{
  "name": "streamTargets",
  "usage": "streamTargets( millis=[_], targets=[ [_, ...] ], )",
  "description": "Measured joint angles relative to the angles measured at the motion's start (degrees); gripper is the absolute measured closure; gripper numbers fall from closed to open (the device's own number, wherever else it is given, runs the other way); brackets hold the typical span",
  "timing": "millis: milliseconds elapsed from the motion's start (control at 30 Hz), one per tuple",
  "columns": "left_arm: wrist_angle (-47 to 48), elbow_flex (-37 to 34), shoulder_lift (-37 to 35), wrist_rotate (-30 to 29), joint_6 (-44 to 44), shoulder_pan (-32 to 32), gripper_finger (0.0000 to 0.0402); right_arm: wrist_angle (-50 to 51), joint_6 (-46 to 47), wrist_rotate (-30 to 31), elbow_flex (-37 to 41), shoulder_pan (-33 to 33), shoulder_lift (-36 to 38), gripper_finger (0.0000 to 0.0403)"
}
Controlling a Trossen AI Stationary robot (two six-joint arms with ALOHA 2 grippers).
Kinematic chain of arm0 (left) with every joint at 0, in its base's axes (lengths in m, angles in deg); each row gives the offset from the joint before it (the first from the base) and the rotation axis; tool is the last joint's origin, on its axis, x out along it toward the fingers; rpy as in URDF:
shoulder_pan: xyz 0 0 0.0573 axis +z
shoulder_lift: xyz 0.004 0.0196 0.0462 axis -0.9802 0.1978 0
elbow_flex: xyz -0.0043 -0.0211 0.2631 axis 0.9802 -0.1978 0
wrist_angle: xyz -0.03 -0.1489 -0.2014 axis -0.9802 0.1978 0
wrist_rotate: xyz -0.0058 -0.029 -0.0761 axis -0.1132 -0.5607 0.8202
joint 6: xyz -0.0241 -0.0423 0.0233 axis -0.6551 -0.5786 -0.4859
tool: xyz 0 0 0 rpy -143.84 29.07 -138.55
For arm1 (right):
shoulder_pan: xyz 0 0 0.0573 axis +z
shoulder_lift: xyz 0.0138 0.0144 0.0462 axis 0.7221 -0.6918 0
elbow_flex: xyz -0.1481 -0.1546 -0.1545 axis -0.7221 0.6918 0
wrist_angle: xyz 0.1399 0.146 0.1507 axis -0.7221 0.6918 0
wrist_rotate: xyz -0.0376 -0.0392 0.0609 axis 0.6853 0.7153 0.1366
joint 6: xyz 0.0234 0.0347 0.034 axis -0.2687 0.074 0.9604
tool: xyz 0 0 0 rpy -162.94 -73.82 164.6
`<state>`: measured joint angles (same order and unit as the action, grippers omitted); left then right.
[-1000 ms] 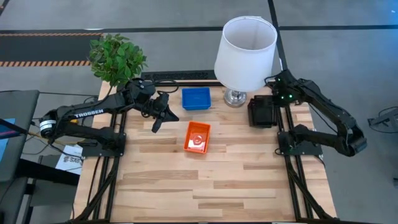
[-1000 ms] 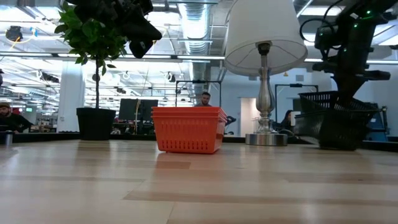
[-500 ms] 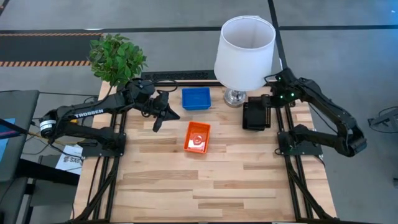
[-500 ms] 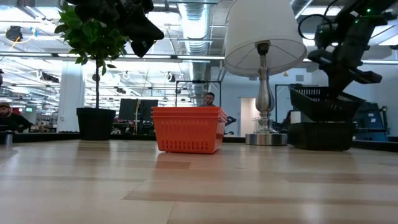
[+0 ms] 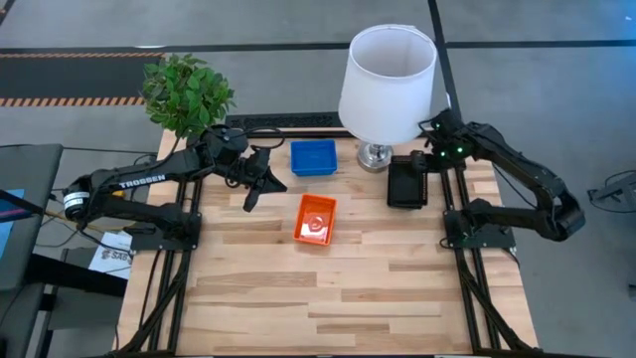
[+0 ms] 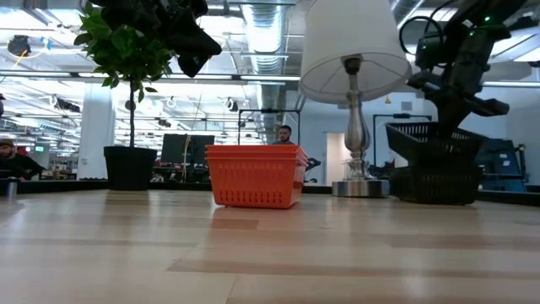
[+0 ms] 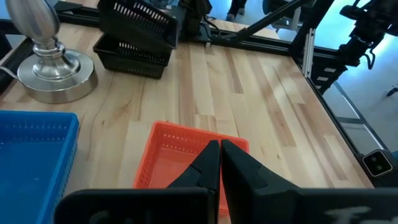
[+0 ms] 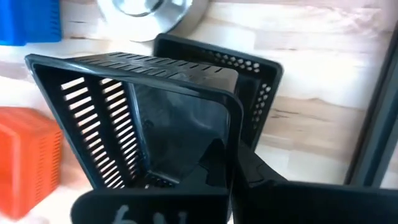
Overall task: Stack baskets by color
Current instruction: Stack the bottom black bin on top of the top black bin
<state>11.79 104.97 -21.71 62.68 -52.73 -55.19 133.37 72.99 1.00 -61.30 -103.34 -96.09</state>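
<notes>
My right gripper (image 5: 425, 165) is shut on a black basket (image 6: 434, 140) and holds it tilted just above another black basket (image 6: 434, 184) at the table's far right, beside the lamp. An orange basket stack (image 5: 315, 219) stands on the table's middle. A blue basket (image 5: 313, 157) sits behind it. My left gripper (image 5: 253, 191) is shut on nothing and hovers above the table to the left of the blue basket; in its wrist view its fingers (image 7: 221, 163) point over the orange basket (image 7: 180, 155). My right gripper pinches one wall of the upper black basket at its rim (image 8: 234, 127), with one finger inside the basket and one outside. The fingers come steeply from above. The basket is lifted clear and tilted over the lower black basket (image 8: 264, 81).
A lamp with a white shade (image 5: 390, 70) and a metal foot (image 5: 375, 155) stands close to the black baskets on their left. A potted plant (image 5: 186, 91) is at the far left corner. The near half of the wooden table (image 5: 328, 298) holds nothing.
My right gripper has carried the black basket a little toward the table's left and turned it, so it hangs tilted over the lower black basket instead of leaning steeply at its right. The lampshade has leaned slightly to the left.
</notes>
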Motion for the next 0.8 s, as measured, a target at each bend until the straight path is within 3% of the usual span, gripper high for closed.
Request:
streamTargets(
  millis=[367, 800],
  targets=[
    [0.00, 0.00, 0.00, 0.02, -1.41, 0.00, 0.0401, 0.02, -0.96, 2.43, 0.80, 0.21, -2.79, 0.0400],
    [-0.66, 0.00, 0.01, 0.02, -2.62, 0.00, 0.0401, 0.66, -4.70, 5.90, 4.76, -4.15, -2.08, 0.0400]
  ],
)
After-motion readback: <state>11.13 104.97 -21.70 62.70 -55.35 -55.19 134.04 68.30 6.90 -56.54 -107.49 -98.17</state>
